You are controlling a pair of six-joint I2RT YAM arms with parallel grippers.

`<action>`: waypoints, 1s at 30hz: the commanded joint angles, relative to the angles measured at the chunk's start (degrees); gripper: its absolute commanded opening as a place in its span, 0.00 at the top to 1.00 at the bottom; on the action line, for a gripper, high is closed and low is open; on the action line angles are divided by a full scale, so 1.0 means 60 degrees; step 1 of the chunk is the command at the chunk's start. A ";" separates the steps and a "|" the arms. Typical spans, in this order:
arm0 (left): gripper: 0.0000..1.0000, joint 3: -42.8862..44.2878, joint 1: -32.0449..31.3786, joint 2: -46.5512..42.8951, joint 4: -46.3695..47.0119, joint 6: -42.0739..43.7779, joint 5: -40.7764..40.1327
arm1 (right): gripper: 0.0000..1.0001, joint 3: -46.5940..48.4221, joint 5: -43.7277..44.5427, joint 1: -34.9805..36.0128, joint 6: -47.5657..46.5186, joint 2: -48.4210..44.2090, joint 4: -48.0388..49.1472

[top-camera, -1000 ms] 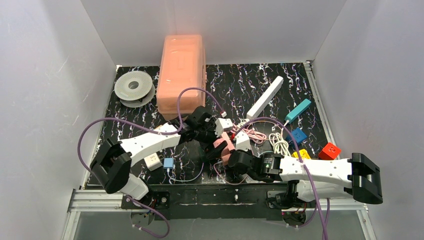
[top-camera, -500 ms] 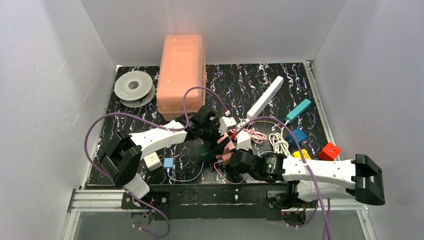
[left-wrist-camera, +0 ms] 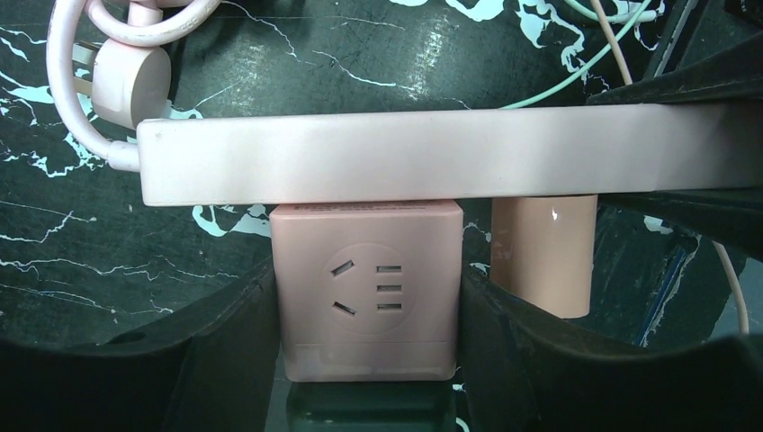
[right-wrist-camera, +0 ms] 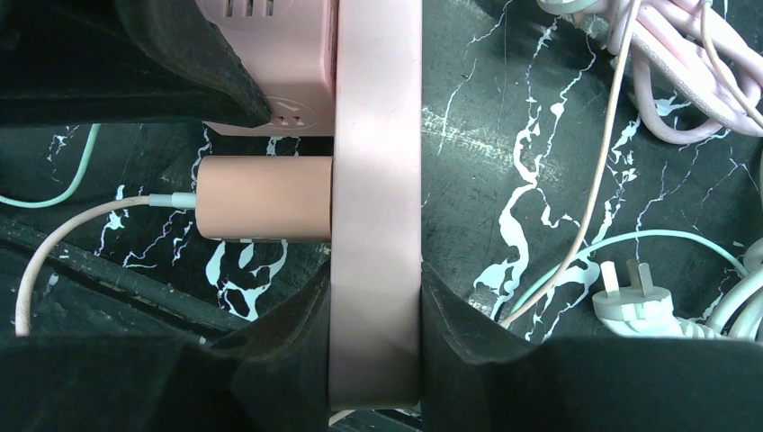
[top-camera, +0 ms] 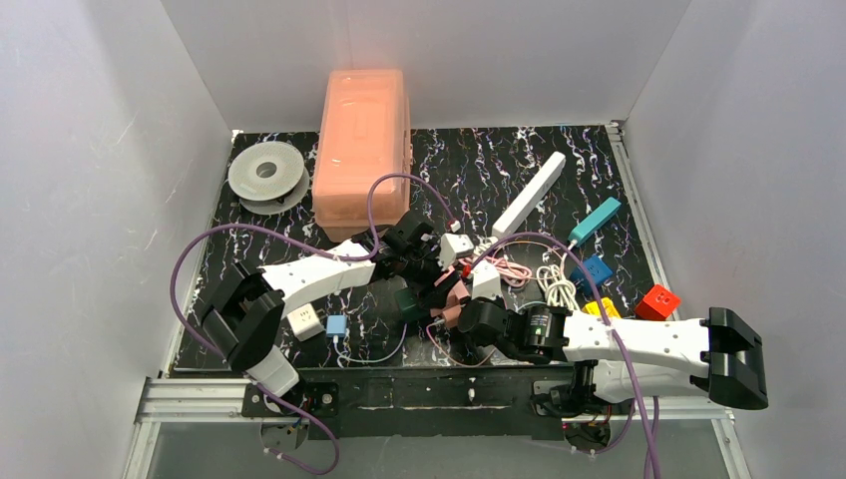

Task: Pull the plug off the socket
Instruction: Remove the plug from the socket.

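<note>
A pink power strip point(left-wrist-camera: 432, 153) lies across the left wrist view. A pink cube plug point(left-wrist-camera: 367, 288) with a socket face sits plugged into its side. My left gripper point(left-wrist-camera: 367, 310) is shut on this cube, one black finger on each side. A pink rounded charger point(left-wrist-camera: 543, 252) with a thin cable is plugged in beside it. In the right wrist view my right gripper point(right-wrist-camera: 375, 315) is shut on the strip point(right-wrist-camera: 376, 180), with the charger point(right-wrist-camera: 265, 198) and the cube point(right-wrist-camera: 279, 36) to its left. From above, both grippers point(top-camera: 439, 281) point(top-camera: 469, 317) meet at mid-table.
A pink box point(top-camera: 361, 150) and a grey spool point(top-camera: 265, 175) stand at the back left. A white strip point(top-camera: 529, 195), teal strip point(top-camera: 596, 220), blue cube point(top-camera: 597, 269) and red cube point(top-camera: 659, 300) lie right. A white cube point(top-camera: 305, 321) lies left. Coiled cables and a white plug point(right-wrist-camera: 634, 297) lie near.
My left arm has moved down slightly and its gripper has closed on the pink cube at the strip. The right arm has stayed in place with the strip.
</note>
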 commanded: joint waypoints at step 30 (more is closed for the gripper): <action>1.00 -0.2006 -0.0368 -0.2672 -0.2580 0.0887 -0.0169 | 0.99 -0.0439 0.1400 -0.1275 0.0986 0.1263 -0.0127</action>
